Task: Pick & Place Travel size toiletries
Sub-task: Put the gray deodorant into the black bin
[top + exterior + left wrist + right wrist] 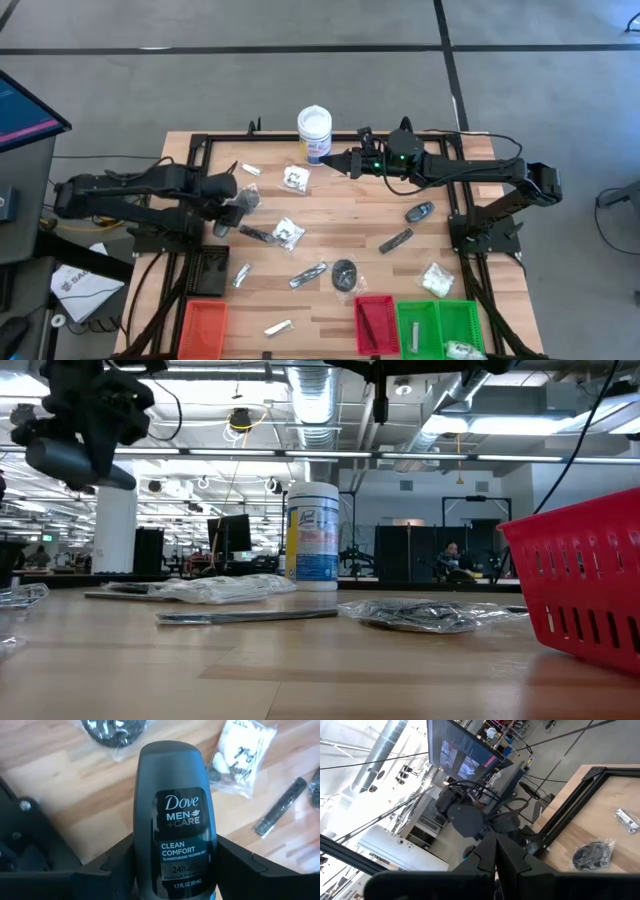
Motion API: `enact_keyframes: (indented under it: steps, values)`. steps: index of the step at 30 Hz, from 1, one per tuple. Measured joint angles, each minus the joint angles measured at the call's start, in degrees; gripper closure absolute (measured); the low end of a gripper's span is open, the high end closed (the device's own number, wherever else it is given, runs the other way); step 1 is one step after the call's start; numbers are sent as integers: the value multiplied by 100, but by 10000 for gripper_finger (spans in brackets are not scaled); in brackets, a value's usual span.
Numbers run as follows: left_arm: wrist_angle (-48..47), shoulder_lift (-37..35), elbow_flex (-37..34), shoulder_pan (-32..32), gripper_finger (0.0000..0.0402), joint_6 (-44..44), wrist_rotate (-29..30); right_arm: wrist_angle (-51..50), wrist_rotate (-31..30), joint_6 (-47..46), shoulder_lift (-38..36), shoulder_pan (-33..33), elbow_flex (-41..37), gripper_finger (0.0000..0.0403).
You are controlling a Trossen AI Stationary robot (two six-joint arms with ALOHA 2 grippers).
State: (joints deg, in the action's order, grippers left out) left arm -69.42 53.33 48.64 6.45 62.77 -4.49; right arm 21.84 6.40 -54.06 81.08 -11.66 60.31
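Observation:
My left gripper (pixel 240 203) hangs above the table's left half, shut on a dark grey Dove roll-on bottle (pixel 174 815); in the low view the bottle (pixel 72 463) is high above the tabletop. Below it lie other travel size toiletries: a dark disc in a packet (pixel 117 732), a clear packet with white contents (pixel 242 755) and a black stick (pixel 280 807). More packets, sticks and small tubes are scattered over the wood (pixel 307 275). My right gripper (pixel 350 160) is shut and level in the air near the far edge, holding nothing. My left gripper pinches the roll-on bottle by its two narrow sides (pixel 142 870), between the two fingers (pixel 112 865). The fingers come steeply from above and run across the bottle. The bottle is lifted clear, its rounded end pointing sideways.
A tall white tub with a blue label (pixel 314 133) stands at the far edge beside my right gripper. An orange tray (pixel 203 328), a red tray (pixel 376 325) and a green tray (pixel 440 328) sit along the near edge. A black frame (pixel 190 150) borders the table.

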Motion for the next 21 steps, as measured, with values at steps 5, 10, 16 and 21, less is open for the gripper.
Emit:
enact_keyframes:
  steps: [5, 10, 16, 21]
  values:
    - [-166, -1, 216, -686, 197, 864, 4, -2, 356, 0, 0, 0, 0, 403]
    - [-171, 11, 254, -1604, 197, 2052, 59, 7, 904, 0, 0, 0, 0, 403]
    - [-255, 224, 254, -2775, 197, 3501, 99, 57, 1519, -195, 0, 0, 0, 403]
    - [-250, 600, 254, -3643, 197, 4393, 87, 115, 1764, -260, 2, 23, 0, 403]
